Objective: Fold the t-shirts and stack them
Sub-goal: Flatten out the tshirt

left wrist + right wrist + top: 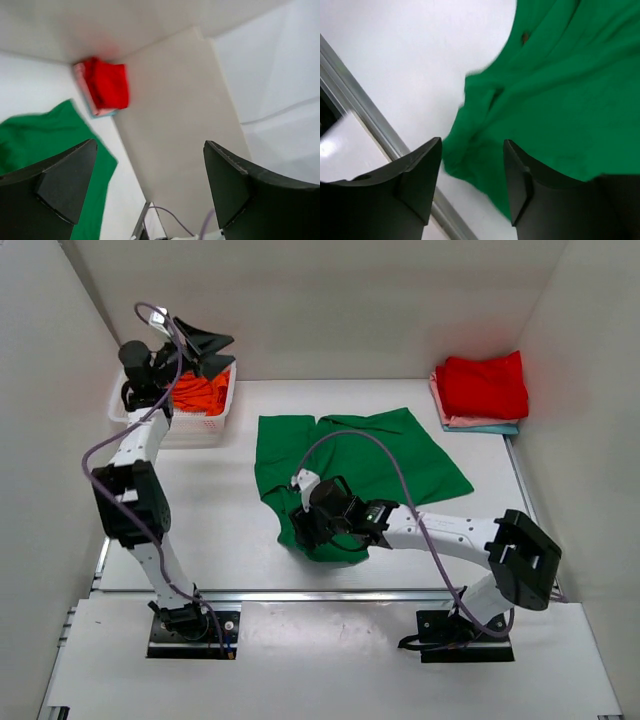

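Note:
A bright green t-shirt (370, 462) lies rumpled on the middle of the table; it also shows in the right wrist view (560, 100) and the left wrist view (35, 135). My right gripper (303, 525) hangs open over its near left corner, jaws apart with nothing between them (472, 165). A folded stack with a red shirt (484, 386) on top of pink and teal ones sits at the back right, also in the left wrist view (106, 85). An orange shirt (200, 392) lies in the basket. My left gripper (205, 345) is open and empty, raised above the basket.
A white lattice basket (212, 425) stands at the back left. White walls enclose the table on three sides. A metal rail (300, 593) runs along the table's near edge, also seen in the right wrist view (365, 112).

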### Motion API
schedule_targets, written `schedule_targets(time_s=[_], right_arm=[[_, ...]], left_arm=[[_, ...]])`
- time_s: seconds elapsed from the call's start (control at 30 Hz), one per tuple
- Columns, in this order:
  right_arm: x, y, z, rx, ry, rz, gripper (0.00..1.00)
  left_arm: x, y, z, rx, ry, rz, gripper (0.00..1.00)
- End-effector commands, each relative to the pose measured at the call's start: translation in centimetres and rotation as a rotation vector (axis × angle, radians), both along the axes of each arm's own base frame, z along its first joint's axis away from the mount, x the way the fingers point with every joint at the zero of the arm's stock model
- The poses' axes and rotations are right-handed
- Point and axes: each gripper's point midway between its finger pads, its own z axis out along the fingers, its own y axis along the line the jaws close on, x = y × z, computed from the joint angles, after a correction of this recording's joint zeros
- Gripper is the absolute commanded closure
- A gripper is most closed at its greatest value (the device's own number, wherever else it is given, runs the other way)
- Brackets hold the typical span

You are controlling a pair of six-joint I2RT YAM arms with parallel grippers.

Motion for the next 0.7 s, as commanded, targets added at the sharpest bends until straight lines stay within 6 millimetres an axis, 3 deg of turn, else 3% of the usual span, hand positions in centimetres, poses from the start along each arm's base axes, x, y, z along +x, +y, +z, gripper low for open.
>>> schedule_targets(time_s=[0.0,0.03,0.07,0.1,0.13,0.17,0.23,0.27,0.3,0.33,0.37,0.4,0.43,0.5,0.53,0.57,0.67], right_arm=[[3.5,2.2,9.5,0.276,-0.142,-0.066,0.5],[4.8,0.9,9.6,0.268,-0.154,-0.121,0.48],[5.8,-0.9,9.6,0.272,-0.163,-0.161,0.46],[6.1,-2.2,9.9,0.276,-0.17,-0.185,0.42],[7.3,-4.2,10.6,0.277,-0.186,-0.236,0.41],[8.3,-6.5,9.3,0.234,-0.164,-0.3,0.41],[10.4,-11.3,9.4,0.205,-0.182,-0.422,0.4],[11.3,-14.2,7.6,0.168,-0.148,-0.486,0.4],[12.7,-17.3,7.7,0.171,-0.152,-0.563,0.41],[12.4,-18.6,6.8,0.162,-0.119,-0.566,0.43],[13.3,-20.9,6.3,0.154,-0.112,-0.611,0.44],[13.8,-22.8,5.8,0.132,-0.115,-0.65,0.44],[13.9,-24.0,5.2,0.099,-0.118,-0.664,0.43],[14.5,-27.1,4.2,0.061,-0.11,-0.74,0.41],[14.7,-27.5,3.8,0.056,-0.103,-0.739,0.39],[15.1,-30.1,2.8,0.02,-0.09,-0.805,0.37],[15.1,-32.8,0.9,-0.044,-0.04,-0.89,0.35]], left_arm=[[-7.8,-2.9,9.2,0.04,-0.28,-0.101,0.01],[-9.9,-3.7,9.9,0.036,-0.311,-0.135,0.02],[-11.9,-4.8,8.7,0.031,-0.3,-0.174,0.01],[-14.2,-6.5,6.7,0.047,-0.286,-0.214,0.01],[-14.8,-7.4,3.0,0.041,-0.159,-0.226,0.01],[-17.0,-8.6,2.9,0.092,-0.225,-0.227,0.01],[-19.5,-9.7,-2.9,0.176,-0.11,-0.221,0.02],[-20.6,-10.1,-5.3,0.251,-0.071,-0.199,0.01],[-21.5,-10.5,-8.4,0.328,-0.008,-0.173,0.01],[-23.4,-11.3,-12.0,0.374,0.099,-0.205,0.01],[-23.0,-11.0,-13.7,0.444,0.102,-0.156,0.02],[-24.0,-11.7,-16.8,0.517,0.157,-0.163,0.01],[-25.0,-12.5,-18.5,0.55,0.19,-0.189,0.01],[-24.8,-12.6,-21.7,0.625,0.252,-0.145,0.01],[-24.9,-12.9,-22.6,0.636,0.27,-0.144,0.02],[-24.2,-12.8,-24.8,0.673,0.326,-0.102,0.01],[-22.5,-12.4,-27.2,0.745,0.38,-0.037,0.01]])
